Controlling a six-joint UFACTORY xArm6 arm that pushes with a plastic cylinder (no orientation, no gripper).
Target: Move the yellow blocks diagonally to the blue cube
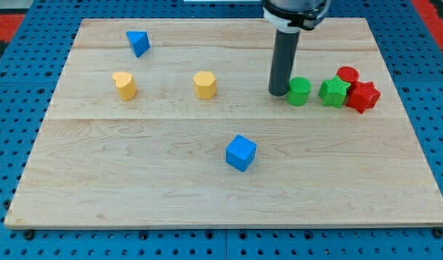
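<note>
Tip parked by the green cluster, yellow blocks not yet engaged

No claw is fitted, so nothing is held: my tip point(279, 93) is set on the wooden board point(207, 195) just left of the green cylinder point(299, 92), well apart from the yellow hexagonal block point(204, 84) and the yellow heart-shaped block point(124, 85). The blue cube point(241, 152) lies below and right of both, so a push from their upper left is judged necessary.
</note>
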